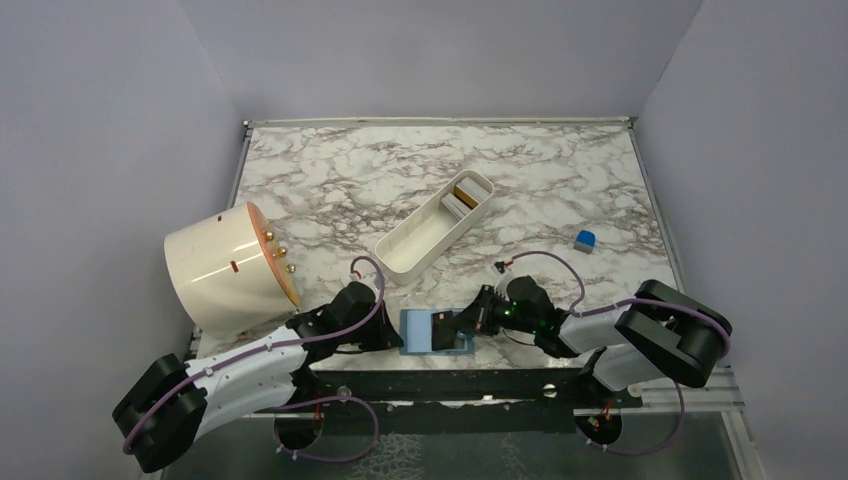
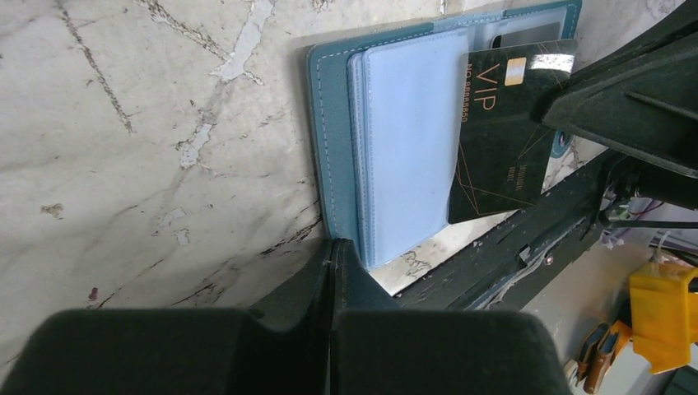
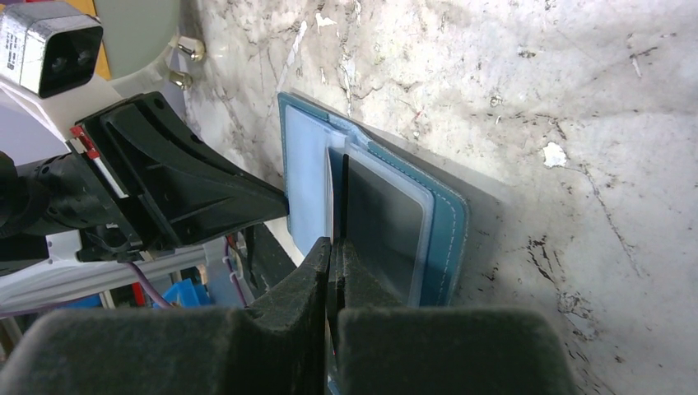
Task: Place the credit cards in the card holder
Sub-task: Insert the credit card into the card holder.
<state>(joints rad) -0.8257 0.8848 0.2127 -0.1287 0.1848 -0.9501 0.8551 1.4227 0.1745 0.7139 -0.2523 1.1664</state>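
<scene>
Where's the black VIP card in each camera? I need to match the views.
Top external: black VIP card bottom centre, over the teal card holder.
Left wrist: the card upper right, printed face showing.
Right wrist: the card centre, edge-on, a thin dark line.
Shared landmark: the card holder.

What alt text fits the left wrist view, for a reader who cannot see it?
A black VIP card, held by the shut right gripper, sits slanted over the clear pockets of the open teal card holder on a marble table. The left gripper, shut, meets a corner of the holder.
</scene>
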